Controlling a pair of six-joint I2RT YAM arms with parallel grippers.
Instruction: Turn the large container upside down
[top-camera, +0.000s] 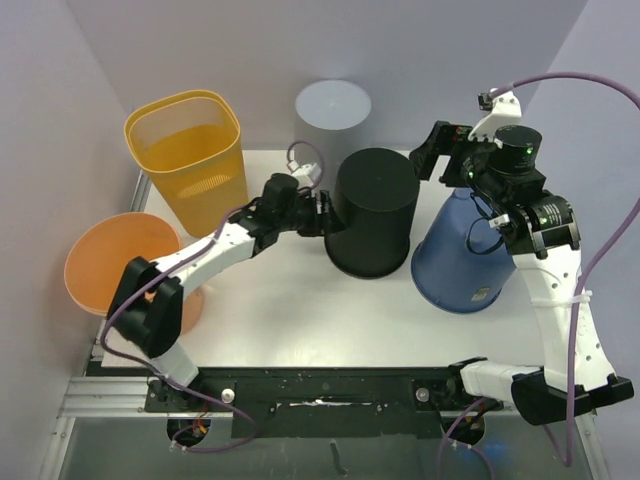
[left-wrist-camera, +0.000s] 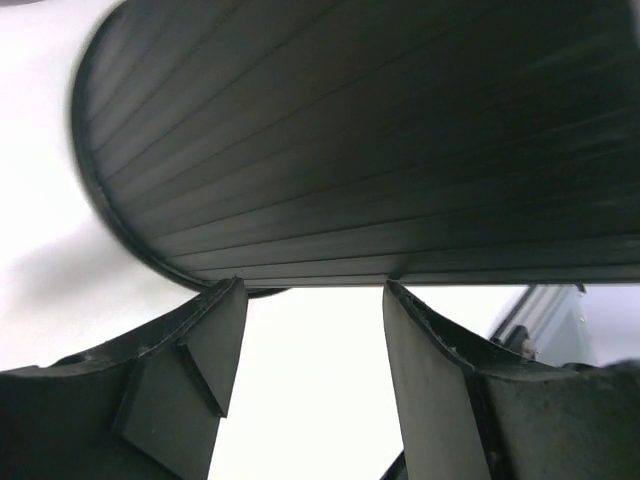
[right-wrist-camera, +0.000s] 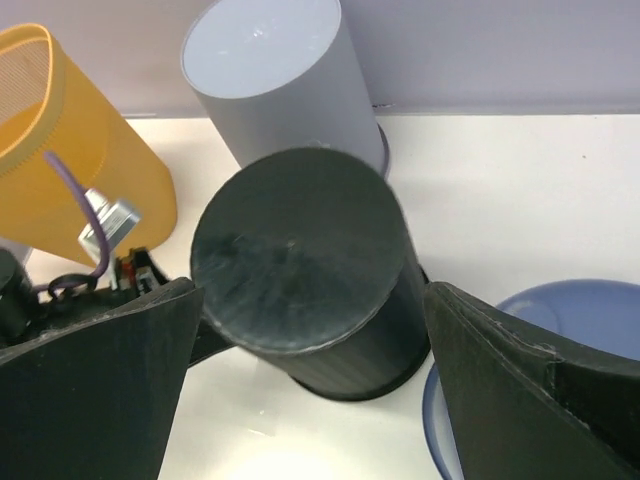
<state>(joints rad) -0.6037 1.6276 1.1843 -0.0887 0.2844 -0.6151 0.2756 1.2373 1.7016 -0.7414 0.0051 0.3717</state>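
The large black ribbed container (top-camera: 375, 210) stands in the middle of the white table with its closed flat end up and its wider rim down. It also shows in the right wrist view (right-wrist-camera: 300, 250). My left gripper (top-camera: 325, 213) is open at the container's left wall. In the left wrist view the container's wall (left-wrist-camera: 380, 150) fills the top and my left gripper (left-wrist-camera: 312, 290) has both fingertips right at it, with nothing between them. My right gripper (top-camera: 440, 150) is open and empty, raised above and right of the container, which sits beyond its fingers (right-wrist-camera: 310, 290).
A yellow mesh bin (top-camera: 188, 155) stands at the back left and a grey cylinder (top-camera: 333, 103) behind the black container. A blue container (top-camera: 465, 255) sits close on the right. An orange tub (top-camera: 120, 265) hangs off the table's left edge.
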